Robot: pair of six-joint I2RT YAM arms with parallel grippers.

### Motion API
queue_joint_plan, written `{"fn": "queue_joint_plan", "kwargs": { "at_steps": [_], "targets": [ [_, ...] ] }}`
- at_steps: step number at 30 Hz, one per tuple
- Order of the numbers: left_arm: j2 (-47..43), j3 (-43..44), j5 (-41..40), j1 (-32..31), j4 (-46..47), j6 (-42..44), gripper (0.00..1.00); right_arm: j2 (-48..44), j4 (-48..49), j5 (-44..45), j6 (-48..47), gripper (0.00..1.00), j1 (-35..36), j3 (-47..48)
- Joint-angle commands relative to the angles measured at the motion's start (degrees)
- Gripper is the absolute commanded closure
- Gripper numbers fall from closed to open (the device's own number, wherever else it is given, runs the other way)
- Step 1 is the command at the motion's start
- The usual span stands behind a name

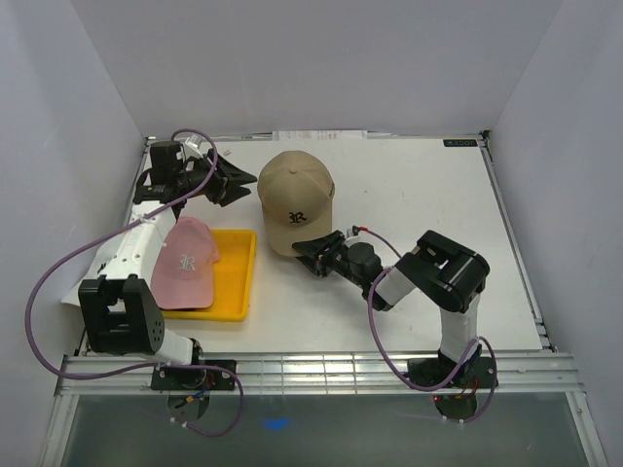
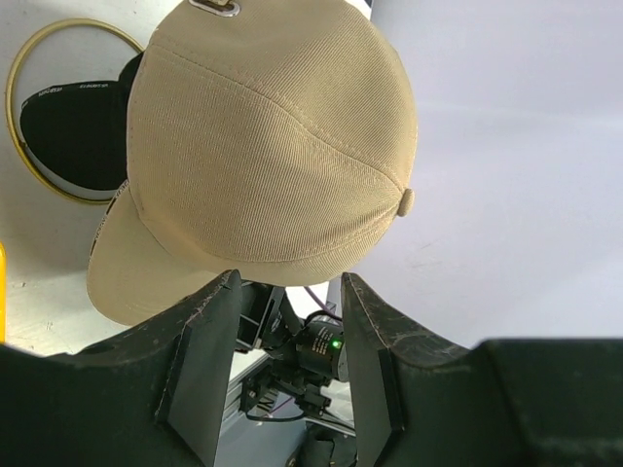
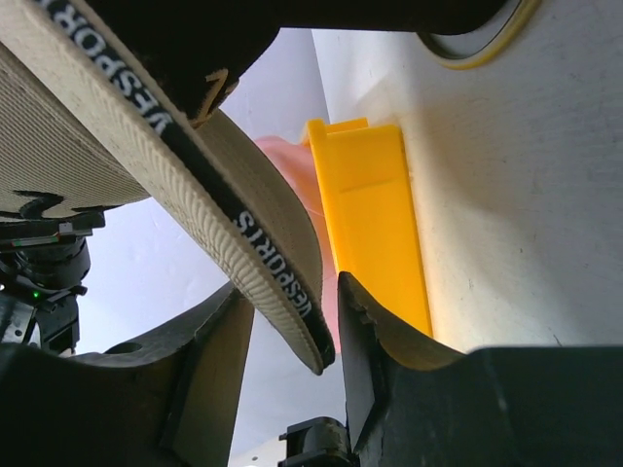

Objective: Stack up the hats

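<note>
Right claw (image 1: 311, 249) spread around tan cap (image 1: 295, 195) brim, far-middle of bench (image 1: 438, 224); left claw (image 1: 241, 183) spread, empty. Pink cap (image 1: 187, 265) sits in yellow tray (image 1: 241, 277) by left edge, not stacked yet.

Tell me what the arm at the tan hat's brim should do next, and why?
Probably slide the right end effector back, away from the tan hat. Its jaws stand apart with the brim loose between them, and the hat looks settled, so backing off gently should free the arm without tugging the hat.
</note>
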Motion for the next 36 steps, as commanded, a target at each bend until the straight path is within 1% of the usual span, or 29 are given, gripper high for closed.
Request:
{"fn": "queue_joint_plan", "kwargs": {
  "at_steps": [1, 3, 4, 10, 36],
  "targets": [
    [-3.90, 0.71, 0.99, -0.06, -0.09, 0.59, 0.45, 1.12, -0.57, -0.20, -0.45, 0.55, 0.44, 0.99],
    [-3.99, 0.71, 1.33, -0.06, -0.09, 0.50, 0.45, 1.47, -0.66, -0.20, -0.45, 0.54, 0.44, 1.17],
    [-4.07, 0.71, 1.42, -0.06, -0.09, 0.59, 0.45, 1.73, -0.74, -1.94, -0.45, 0.54, 0.44, 1.26],
    [-4.95, 0.62, 1.78, -0.06, -0.79, 0.85, 0.44, 2.88, -0.74, -2.66, -0.27, 0.53, 0.36, 1.78],
    [-11.54, -5.35, 2.13, -0.06, -1.23, 0.50, 0.44, 6.04, -3.29, -6.88, -0.36, 0.52, -2.10, 5.39]
  ]
}}
